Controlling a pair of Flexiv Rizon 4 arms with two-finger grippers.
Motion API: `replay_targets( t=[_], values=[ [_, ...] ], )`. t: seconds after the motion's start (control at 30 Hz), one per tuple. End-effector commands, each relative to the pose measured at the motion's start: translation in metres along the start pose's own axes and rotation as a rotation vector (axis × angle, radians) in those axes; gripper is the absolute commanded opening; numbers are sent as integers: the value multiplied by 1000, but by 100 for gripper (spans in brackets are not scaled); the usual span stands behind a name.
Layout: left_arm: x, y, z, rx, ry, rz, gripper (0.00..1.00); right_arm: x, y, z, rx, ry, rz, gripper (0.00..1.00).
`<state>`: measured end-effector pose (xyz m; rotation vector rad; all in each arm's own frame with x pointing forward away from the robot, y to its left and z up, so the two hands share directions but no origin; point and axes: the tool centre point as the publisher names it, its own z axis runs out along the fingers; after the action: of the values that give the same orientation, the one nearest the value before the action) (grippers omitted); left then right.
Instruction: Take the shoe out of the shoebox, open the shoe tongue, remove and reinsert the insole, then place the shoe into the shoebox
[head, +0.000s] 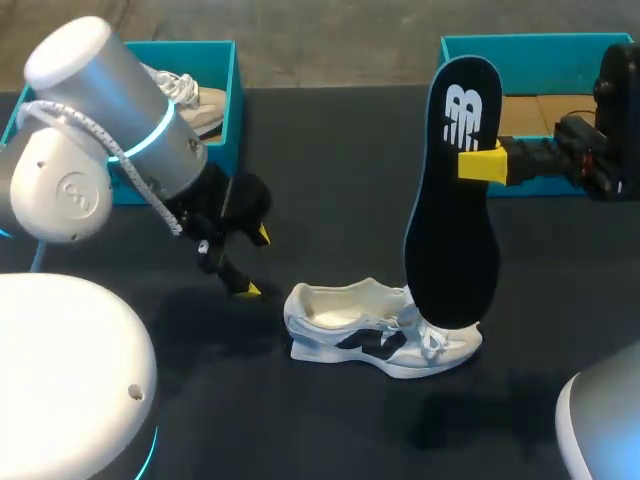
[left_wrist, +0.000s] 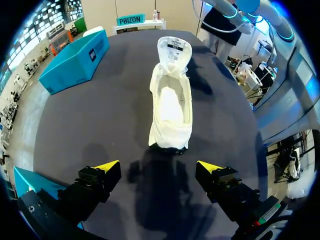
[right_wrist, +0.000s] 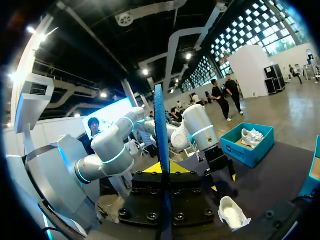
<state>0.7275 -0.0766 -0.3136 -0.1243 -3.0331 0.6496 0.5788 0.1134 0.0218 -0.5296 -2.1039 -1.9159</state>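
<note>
**Insole out of the shoe; reinsertion judged next.**
On the table (head: 330, 150), well clear of the teal shoebox (head: 470, 45), the white shoe (head: 375, 330) sits on its sole, mouth gaping. The black insole (head: 455, 200) stands upright over its laces, clamped in the right gripper (head: 480, 163). The left gripper (head: 255, 262) hangs spread and empty behind the heel. The next move likely calls for taking hold of the shoe's heel collar with the left gripper.

Two white shoes (head: 380, 335) (head: 195, 100); one black insole (head: 455, 200); two teal shoeboxes (head: 228, 100) (head: 540, 42); two yellow-tipped pincers (head: 255, 262) (head: 478, 163).

Matt black insole (head: 452, 220); white mesh cloth shoe (head: 380, 330).
</note>
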Motion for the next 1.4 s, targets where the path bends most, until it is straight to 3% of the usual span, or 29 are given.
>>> replay_targets(
  t=[0.03,0.23,0.43,0.77,1.4],
  values=[
    [0,-8,-1,-88,-12,-13,100,-2,1,2,3,1,1,0],
    [3,-20,0,-128,-41,-16,100,-2,1,2,3,1,1,0],
    [-3,-40,2,-146,5,5,100,-2,1,2,3,1,1,0],
    [-8,-72,21,-225,36,48,100,-2,1,2,3,1,1,0],
    [16,-64,29,-324,82,93,100,-2,1,2,3,1,1,0]
  ],
)
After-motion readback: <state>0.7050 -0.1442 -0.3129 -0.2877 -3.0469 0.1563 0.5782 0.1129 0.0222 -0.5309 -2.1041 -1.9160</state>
